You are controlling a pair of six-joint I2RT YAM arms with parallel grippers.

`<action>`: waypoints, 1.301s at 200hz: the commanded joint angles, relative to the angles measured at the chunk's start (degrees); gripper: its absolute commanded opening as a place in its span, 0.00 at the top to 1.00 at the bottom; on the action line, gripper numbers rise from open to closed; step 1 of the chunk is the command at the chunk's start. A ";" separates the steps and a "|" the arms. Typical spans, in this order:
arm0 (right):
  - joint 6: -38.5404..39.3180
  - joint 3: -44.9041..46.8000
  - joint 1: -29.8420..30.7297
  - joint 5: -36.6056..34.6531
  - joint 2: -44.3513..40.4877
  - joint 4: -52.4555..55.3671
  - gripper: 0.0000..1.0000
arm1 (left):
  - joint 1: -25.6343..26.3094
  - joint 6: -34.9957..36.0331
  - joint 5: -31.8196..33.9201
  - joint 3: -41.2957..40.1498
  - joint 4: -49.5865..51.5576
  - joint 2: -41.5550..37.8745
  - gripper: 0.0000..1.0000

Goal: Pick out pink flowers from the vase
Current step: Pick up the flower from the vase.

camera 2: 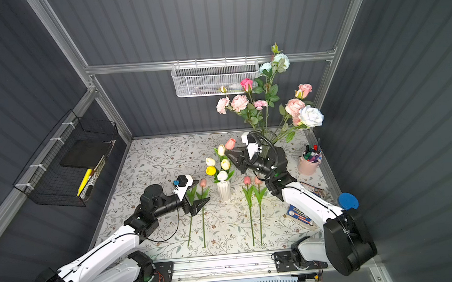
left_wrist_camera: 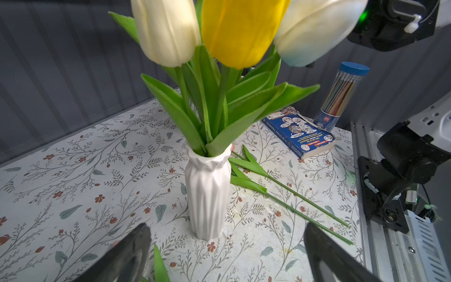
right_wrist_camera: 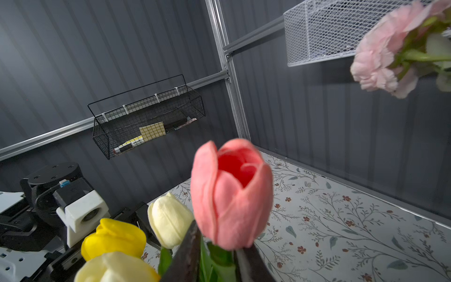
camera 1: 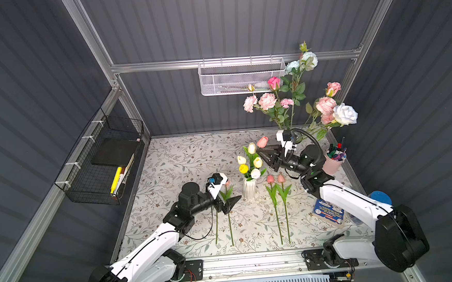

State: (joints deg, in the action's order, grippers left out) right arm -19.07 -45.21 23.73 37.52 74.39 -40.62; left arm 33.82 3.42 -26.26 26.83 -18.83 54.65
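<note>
In both top views, five cream, yellow and white tulips (camera 1: 255,173) stand in the white vase (camera 1: 249,189). One pink tulip (camera 1: 262,142) rises just behind them; whether its stem sits in the vase cannot be told. Four more pink tulips (camera 1: 270,178) lie flat on the table (camera 1: 183,160), two on each side of that vase. A glass vase (camera 2: 269,139) at the back right holds three pink carnation heads (camera 1: 267,101), several pink roses (camera 1: 325,105), one white rose (camera 1: 345,114) and pale blue roses (camera 1: 308,60). The left arm reaches low toward the white vase, and the right arm bends over it from the right.

In the left wrist view, the left gripper (left_wrist_camera: 227,240) gapes wide and empty, facing the white vase.

In the right wrist view, the right gripper (right_wrist_camera: 219,254) has its fingers (right_wrist_camera: 188,254) part open around the pink tulip's stem, just below the head.
</note>
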 commanded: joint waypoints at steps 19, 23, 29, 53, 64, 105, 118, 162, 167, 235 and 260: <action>0.19 -1.02 0.23 -0.24 -0.74 -0.43 0.81 | 0.32 0.27 -1.38 1.03 0.55 -0.09 0.01; 0.28 -1.02 0.22 -0.25 -0.80 -0.51 0.81 | 0.32 0.29 -1.42 0.97 0.50 -0.08 0.01; 0.42 -1.15 0.19 -0.33 -0.91 -0.56 0.82 | 0.28 0.27 -1.42 0.94 0.54 -0.14 0.01; 2.09 -1.58 0.23 -1.46 -1.94 -0.04 0.85 | 0.30 0.27 -1.34 0.94 0.55 -0.28 0.01; 2.56 -2.13 0.22 -1.91 -2.61 1.09 0.87 | 0.28 0.27 -1.25 0.92 0.55 -0.34 0.01; 4.19 -4.61 0.18 -2.93 -4.19 4.17 0.92 | 0.28 0.27 -1.16 0.94 0.55 -0.51 0.01; 5.16 -6.17 0.18 -2.99 -4.38 6.23 0.92 | 0.31 0.27 -1.13 1.00 0.50 -0.60 0.01; 7.05 -11.36 0.16 -2.80 -6.41 11.56 0.92 | 0.28 0.28 -1.07 1.03 0.54 -0.91 0.01; 7.40 -11.97 0.14 -2.88 -6.53 12.28 0.92 | 0.29 0.27 -1.06 1.03 0.54 -0.95 0.01; 12.44 -20.27 0.18 -3.73 -8.99 21.90 0.91 | 0.28 0.50 -0.99 1.37 0.64 -1.30 0.01; 13.62 -22.64 0.18 -3.91 -9.44 24.10 0.91 | 0.28 0.53 -1.07 1.41 0.81 -1.63 0.01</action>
State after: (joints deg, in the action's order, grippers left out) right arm -8.12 -65.21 23.73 34.04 65.82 -20.05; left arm 33.82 3.42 -26.63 26.83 -18.83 54.13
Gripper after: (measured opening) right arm 0.093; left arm 0.993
